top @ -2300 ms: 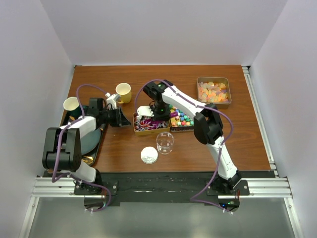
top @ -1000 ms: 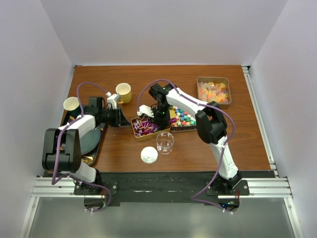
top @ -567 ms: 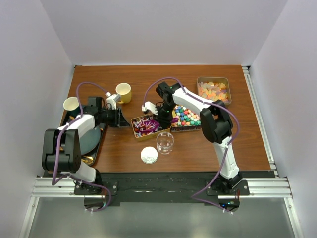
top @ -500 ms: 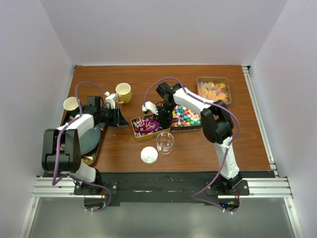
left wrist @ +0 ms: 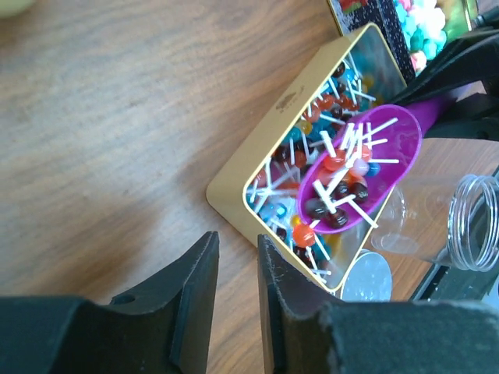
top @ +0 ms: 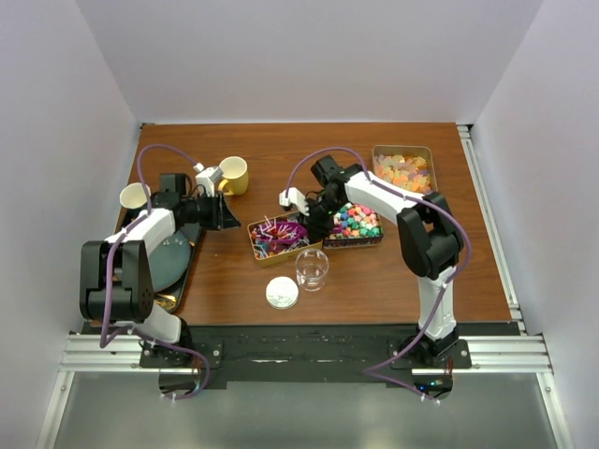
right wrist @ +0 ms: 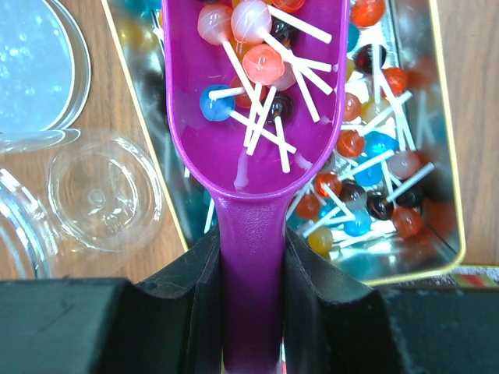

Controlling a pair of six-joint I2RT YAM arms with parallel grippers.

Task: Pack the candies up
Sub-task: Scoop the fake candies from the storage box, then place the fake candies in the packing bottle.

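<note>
My right gripper (right wrist: 253, 249) is shut on the handle of the purple scoop (right wrist: 257, 117). The scoop's bowl holds several small lollipops, red, blue, pink and dark, with white sticks. It sits in the gold tin (right wrist: 448, 156), which holds more of them. In the top view the right gripper (top: 314, 220) sits just right of that tin (top: 255, 238). My left gripper (left wrist: 236, 249) is empty, its jaws a narrow gap apart, over bare wood left of the tin (left wrist: 257, 148). Multicoloured balls (top: 356, 223) fill a second tin. Orange-pink pieces (top: 403, 173) fill a third.
An empty glass jar (top: 312, 268) stands in front of the gold tin, its white lid (top: 282, 294) beside it. Two yellow mugs (top: 233, 175) (top: 136, 196) stand at the left. A dark tray (top: 187, 271) with a plate lies at the left edge.
My right gripper has turned the scoop among the lollipops, now loaded. The two middle tins have shifted a little. My left gripper has moved slightly toward the back.
</note>
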